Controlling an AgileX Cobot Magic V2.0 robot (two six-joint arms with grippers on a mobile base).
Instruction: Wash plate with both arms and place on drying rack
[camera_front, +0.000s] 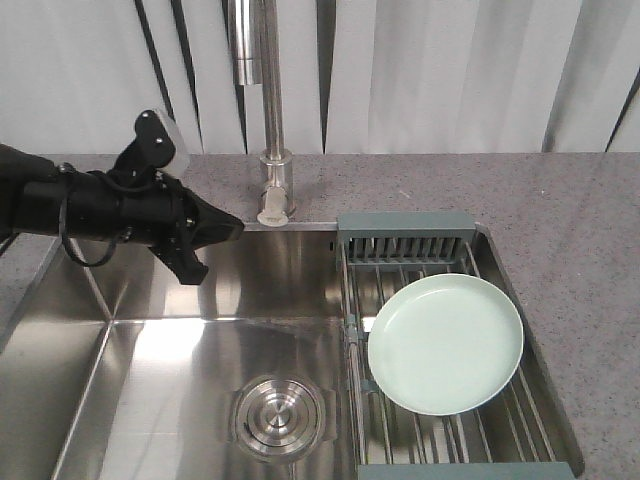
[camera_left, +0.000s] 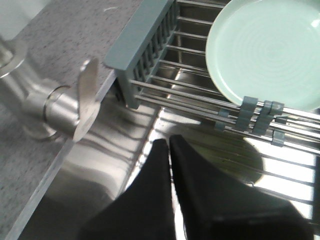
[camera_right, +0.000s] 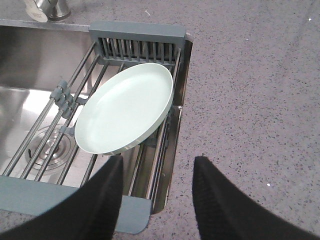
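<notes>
Plate (camera_right: 125, 109): pale green, lies on rack (camera_right: 140, 36), just ahead of right gripper (camera_right: 157, 192), jaws spread, empty. Left gripper (camera_left: 169, 145): jaws pressed together, plate ahead and to one side. Likely light, stiff, slick when wet; pinch at the raised rim.

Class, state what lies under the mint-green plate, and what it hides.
The plate rests on the drying rack rods, which span the steel sink. The rods directly beneath it and the sink below them are covered.
</notes>
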